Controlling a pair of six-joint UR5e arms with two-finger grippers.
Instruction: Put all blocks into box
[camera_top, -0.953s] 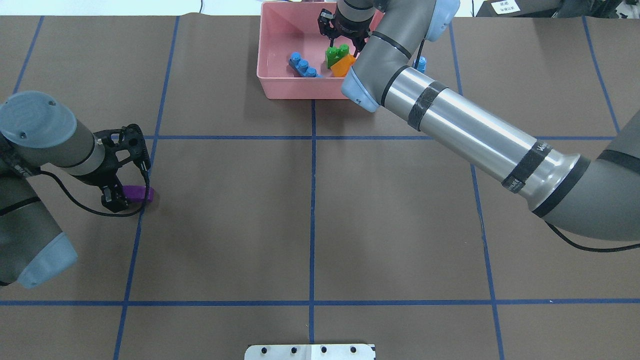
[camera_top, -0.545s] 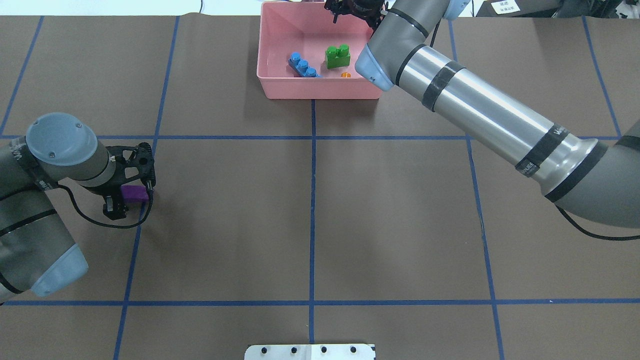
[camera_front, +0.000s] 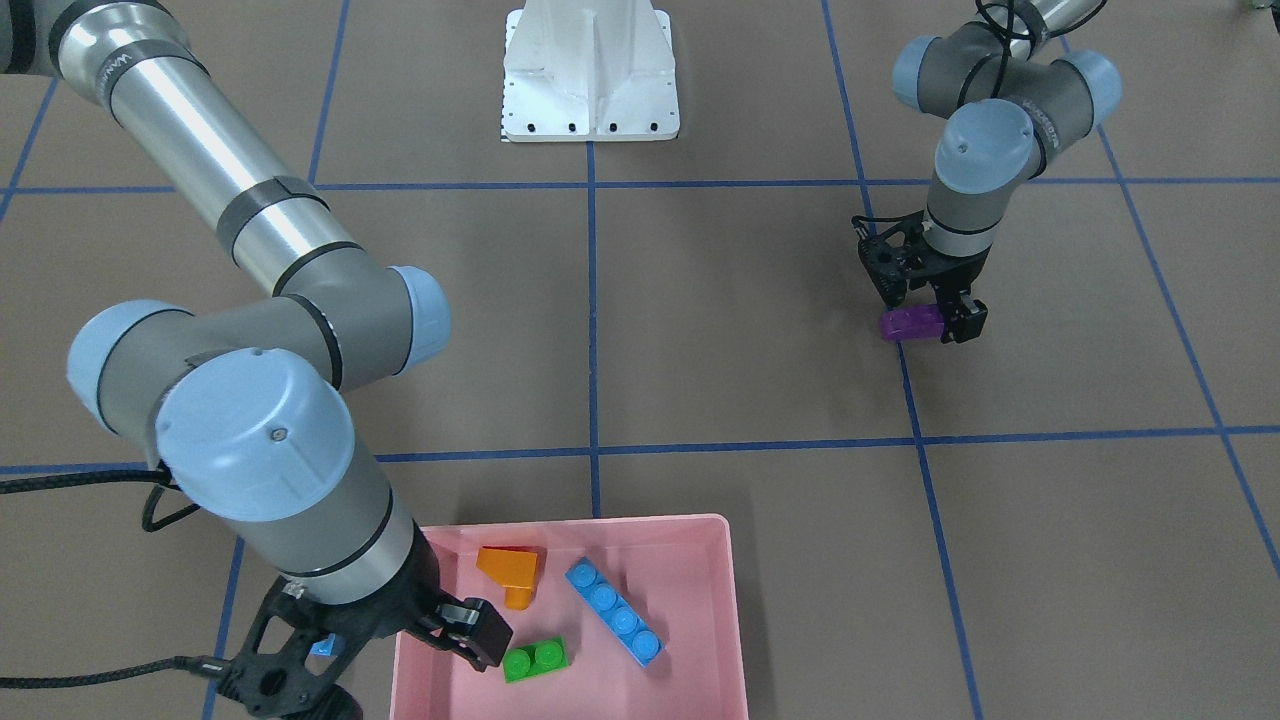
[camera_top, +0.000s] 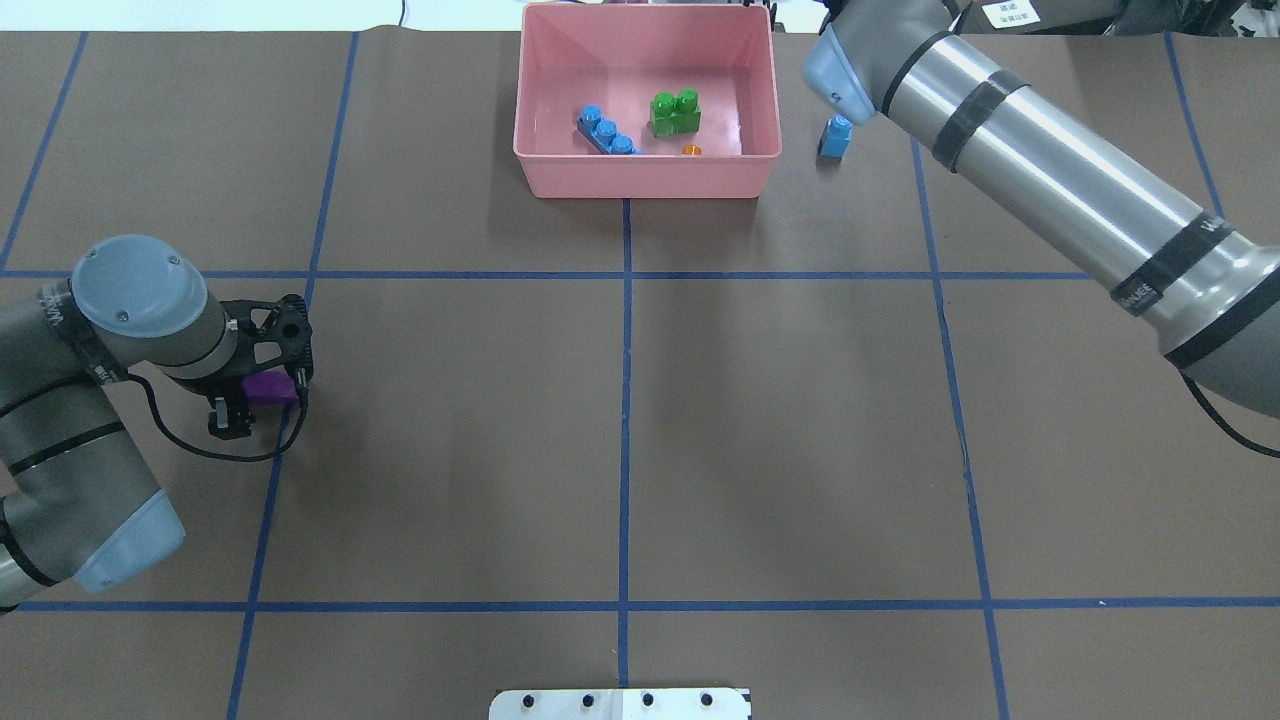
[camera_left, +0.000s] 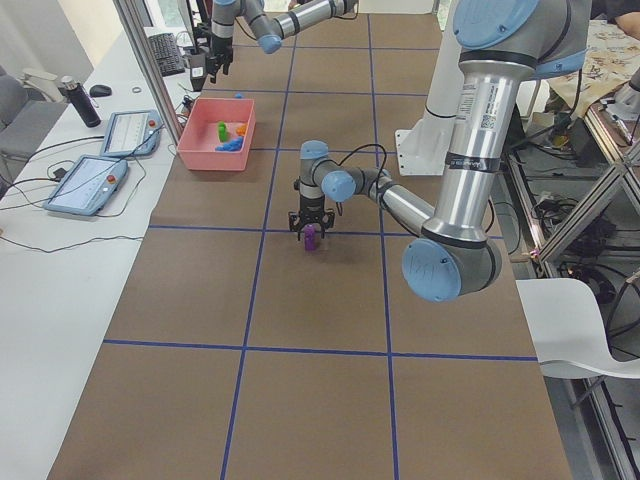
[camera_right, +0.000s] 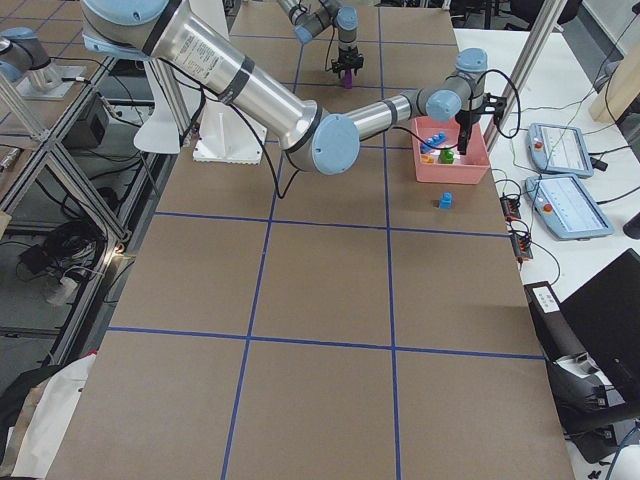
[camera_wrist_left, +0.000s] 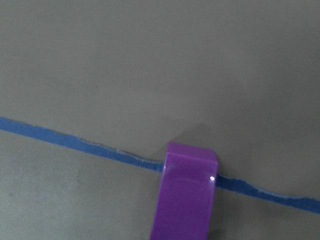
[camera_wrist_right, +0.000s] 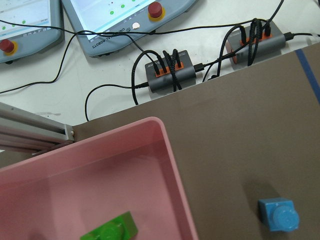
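The pink box (camera_top: 645, 185) stands at the far middle of the table. In it lie the long blue brick (camera_top: 605, 131), the green brick (camera_top: 675, 112) and the orange sloped brick (camera_front: 510, 572). The tiny blue brick (camera_top: 835, 137) stands on the table just right of the box and shows in the right wrist view (camera_wrist_right: 279, 216). My right gripper (camera_front: 390, 650) is open and empty, above the box's edge on that side. My left gripper (camera_top: 255, 385) is open around the purple brick (camera_top: 268, 388), low over a blue tape line (camera_wrist_left: 75, 142).
The white robot base (camera_front: 590, 75) sits at the near middle edge. Blue tape lines (camera_top: 625, 400) grid the brown table cover. Tablets and a cable hub (camera_wrist_right: 165, 75) lie beyond the table's far edge, behind the box.
My right arm has drawn back from over the box towards the right, leaving the orange brick inside. My left gripper has closed in on the purple brick, which now sits between its fingers.
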